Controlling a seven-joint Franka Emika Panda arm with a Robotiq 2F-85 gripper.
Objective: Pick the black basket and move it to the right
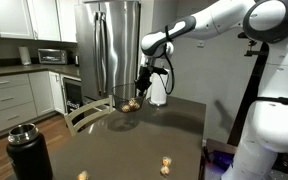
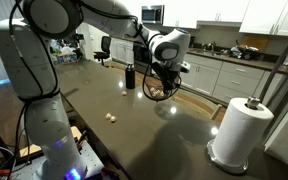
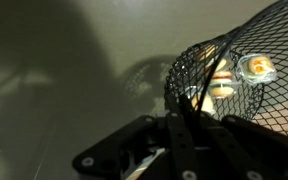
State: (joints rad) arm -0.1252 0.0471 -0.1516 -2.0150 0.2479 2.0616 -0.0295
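Kitchen, dark glossy table (image 1: 174,125). Rim of black basket (image 3: 234,60) pinched between closed fingers (image 3: 181,135); mesh at 2 o'clock in wrist view, small yellowish items (image 3: 256,67) inside. Black thermos (image 2: 130,76) near, at basket's 9 o'clock. Paper towel roll (image 2: 246,125) well apart.

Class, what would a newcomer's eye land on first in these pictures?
The big white arm over the dark table, its gripper pinching the rim of the black basket, which holds small pale round things. Next, the white paper towel roll near the table's edge.
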